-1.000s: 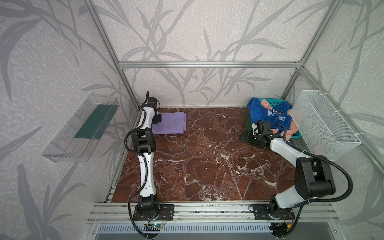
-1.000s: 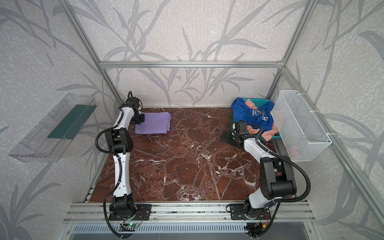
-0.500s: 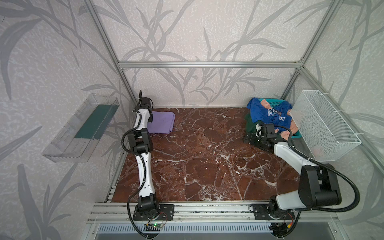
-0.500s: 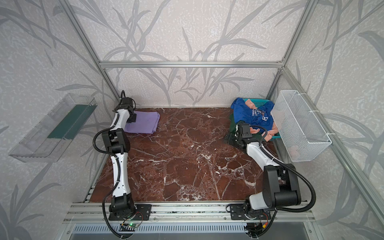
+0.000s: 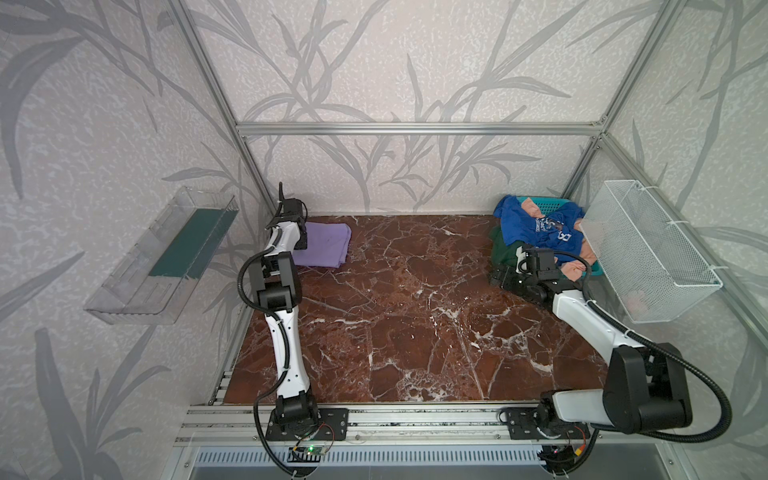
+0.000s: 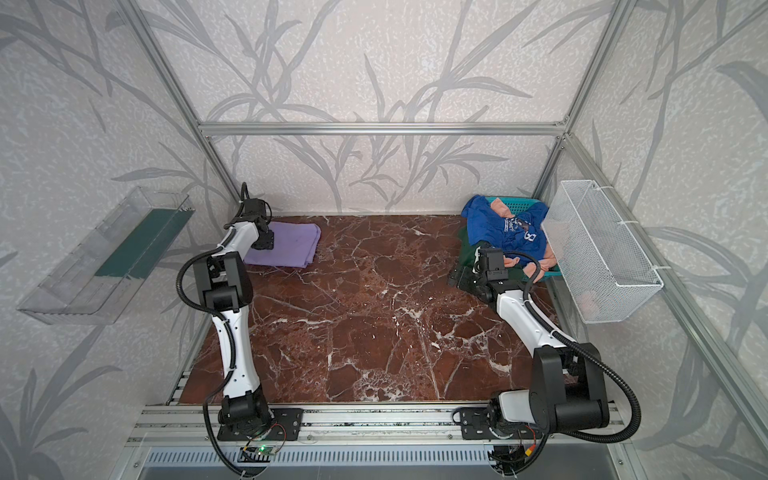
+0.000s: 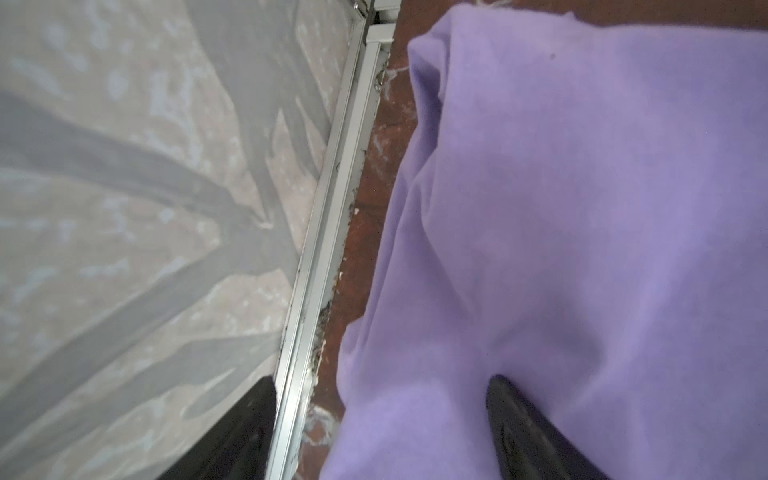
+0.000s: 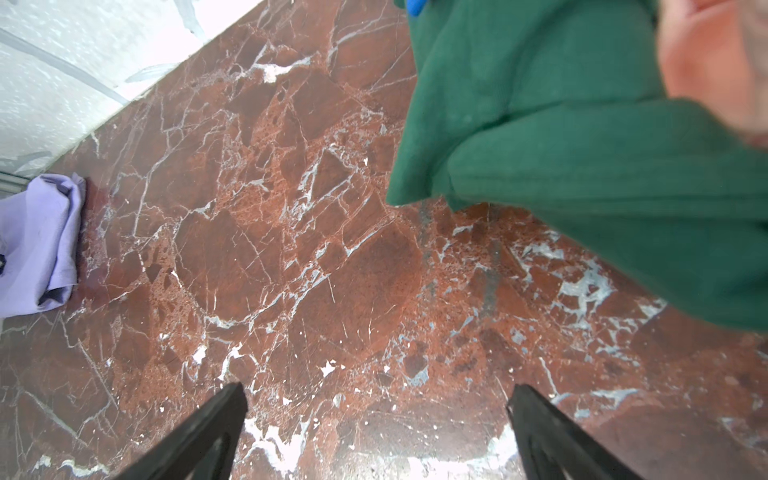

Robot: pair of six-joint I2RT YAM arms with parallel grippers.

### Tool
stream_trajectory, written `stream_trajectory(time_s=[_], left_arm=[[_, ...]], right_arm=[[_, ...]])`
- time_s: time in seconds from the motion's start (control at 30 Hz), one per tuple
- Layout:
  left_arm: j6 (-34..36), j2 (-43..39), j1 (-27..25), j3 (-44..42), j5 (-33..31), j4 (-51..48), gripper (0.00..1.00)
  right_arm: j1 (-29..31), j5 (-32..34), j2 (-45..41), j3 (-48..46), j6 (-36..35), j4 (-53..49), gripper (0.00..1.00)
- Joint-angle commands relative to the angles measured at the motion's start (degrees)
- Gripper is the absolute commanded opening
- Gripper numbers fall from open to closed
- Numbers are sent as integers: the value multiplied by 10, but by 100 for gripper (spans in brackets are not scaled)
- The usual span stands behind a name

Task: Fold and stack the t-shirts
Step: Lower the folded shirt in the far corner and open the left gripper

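Loosely, t-shirts [image 5: 523, 227] over teal basket [image 5: 545, 202]

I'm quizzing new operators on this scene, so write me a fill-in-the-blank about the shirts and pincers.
The folded lavender t-shirt lies in the marble table's far ____ corner.
The right pincer, beside the dark green t-shirt, stands ____.
The blue t-shirt bears ____ print.
Missing: left; open; white.
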Motion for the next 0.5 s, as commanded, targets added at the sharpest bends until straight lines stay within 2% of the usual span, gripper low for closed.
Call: stream_trajectory(time_s=[0.0, 0.2, 0.47], left_arm=[[-23, -71, -7, -62, -19, 61, 80], [-54, -158, -15, -181, -33, 119, 80], [-112, -298, -59, -358, -46, 225, 81]], right_arm=[[-1, 0, -39, -6, 0, -4, 99], [-1, 30, -90, -20, -17, 7, 99], [0, 52, -128, -84, -10, 117, 99]])
